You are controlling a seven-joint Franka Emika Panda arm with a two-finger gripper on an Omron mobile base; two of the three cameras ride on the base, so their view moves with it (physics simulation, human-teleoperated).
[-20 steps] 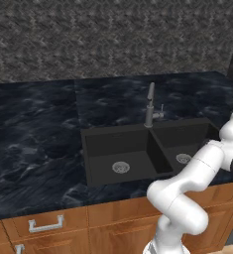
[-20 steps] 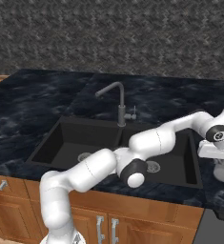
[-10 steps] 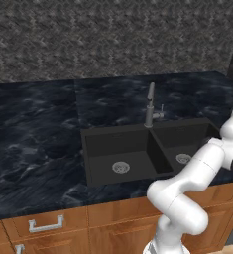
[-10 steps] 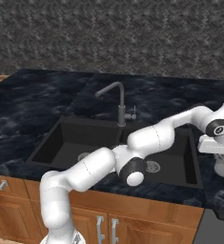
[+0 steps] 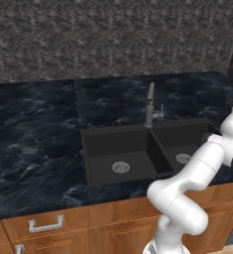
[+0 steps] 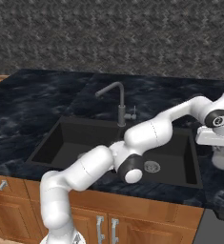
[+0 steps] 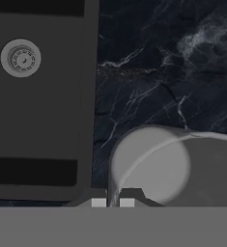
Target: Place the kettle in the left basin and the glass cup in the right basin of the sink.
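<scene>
Risen since a second ago, gripper (image 6: 221, 153) pinches glass cup (image 6: 222, 158) rim, arm stretched right past the sink (image 6: 61, 138).

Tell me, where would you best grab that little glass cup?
By its rim, from above. The glass cup stands upright with its mouth open upward, so one thin wall fits between two fingers. The gripper is shut on that near wall, above the counter beside the right basin.
</scene>
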